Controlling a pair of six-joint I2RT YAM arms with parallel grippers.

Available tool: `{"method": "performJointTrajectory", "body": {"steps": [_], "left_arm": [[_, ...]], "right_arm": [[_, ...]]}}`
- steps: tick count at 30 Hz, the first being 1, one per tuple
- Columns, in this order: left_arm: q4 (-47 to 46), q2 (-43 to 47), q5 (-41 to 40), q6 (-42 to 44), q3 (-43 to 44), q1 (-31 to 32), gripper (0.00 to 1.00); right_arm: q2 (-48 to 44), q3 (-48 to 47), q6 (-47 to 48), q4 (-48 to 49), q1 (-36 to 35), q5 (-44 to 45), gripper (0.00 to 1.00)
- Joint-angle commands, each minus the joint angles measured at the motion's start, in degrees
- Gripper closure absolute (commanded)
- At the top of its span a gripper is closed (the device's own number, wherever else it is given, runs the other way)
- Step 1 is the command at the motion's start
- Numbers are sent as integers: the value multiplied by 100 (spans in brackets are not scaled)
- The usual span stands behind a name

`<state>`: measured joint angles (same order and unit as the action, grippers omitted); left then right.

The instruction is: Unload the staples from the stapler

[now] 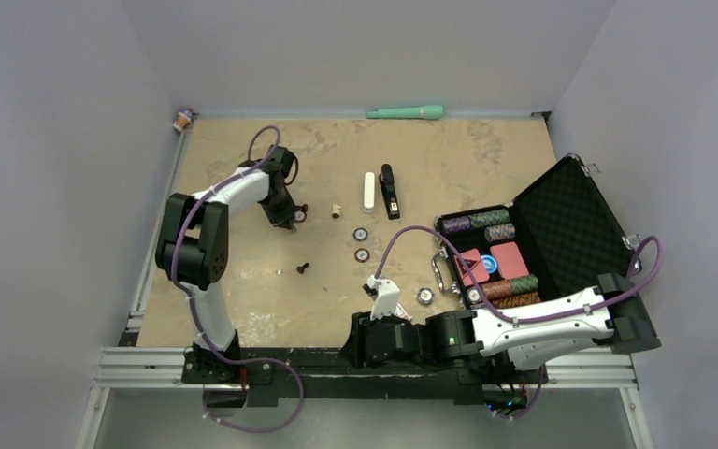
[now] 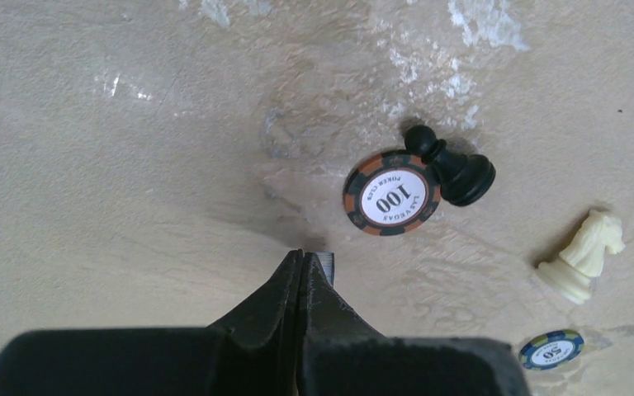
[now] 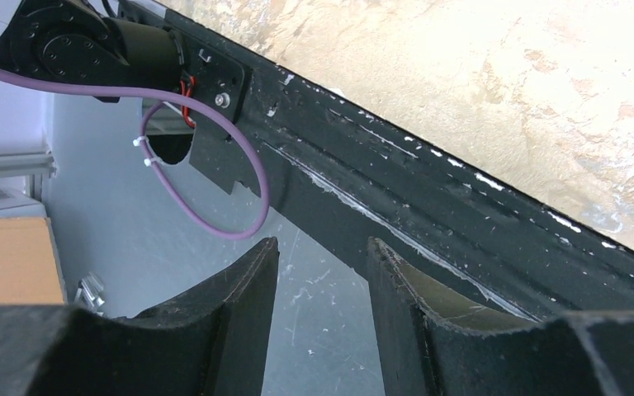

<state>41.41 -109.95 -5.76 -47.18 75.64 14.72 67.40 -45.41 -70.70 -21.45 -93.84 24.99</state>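
Note:
The stapler (image 1: 390,192), slim and black, lies on the tan table toward the back, next to a white oblong bar (image 1: 368,191). My left gripper (image 1: 289,223) is well to the left of it, low over the table. In the left wrist view that gripper (image 2: 303,254) is shut, fingers pressed together. A short silvery strip of staples (image 2: 328,264) shows at the outer side of the right fingertip, not between the pads. My right gripper (image 3: 322,244) stands open and empty over the table's black front rail, near the arm bases (image 1: 366,341).
An orange 100 poker chip (image 2: 392,194), a black pawn (image 2: 454,169), a white knight (image 2: 584,256) and a blue chip (image 2: 551,348) lie near the left gripper. An open chip case (image 1: 561,224) stands at the right. A green tool (image 1: 406,112) lies at the back.

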Motion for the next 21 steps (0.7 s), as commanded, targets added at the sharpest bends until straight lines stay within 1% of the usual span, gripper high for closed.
{"method": "performJointTrajectory", "body": {"steps": [1, 8, 16, 19, 20, 21], "left_arm": [[-145, 562, 55, 296, -198, 33, 100], [-268, 1098, 212, 511, -629, 31, 100], [-238, 1795, 549, 848, -874, 40, 100], [-57, 2065, 749, 990, -806, 40, 100], [4, 2148, 778, 1046, -768, 40, 100], [76, 2216, 803, 1107, -717, 40, 100]], "right_arm": [[19, -146, -188, 21, -56, 277, 52], [-74, -182, -241, -4, -77, 322, 52], [-376, -405, -360, -543, -81, 677, 51], [-611, -449, -425, -808, -82, 875, 47], [-719, -451, -428, -861, -77, 940, 44], [-838, -449, -431, -905, -81, 1023, 39]]}}
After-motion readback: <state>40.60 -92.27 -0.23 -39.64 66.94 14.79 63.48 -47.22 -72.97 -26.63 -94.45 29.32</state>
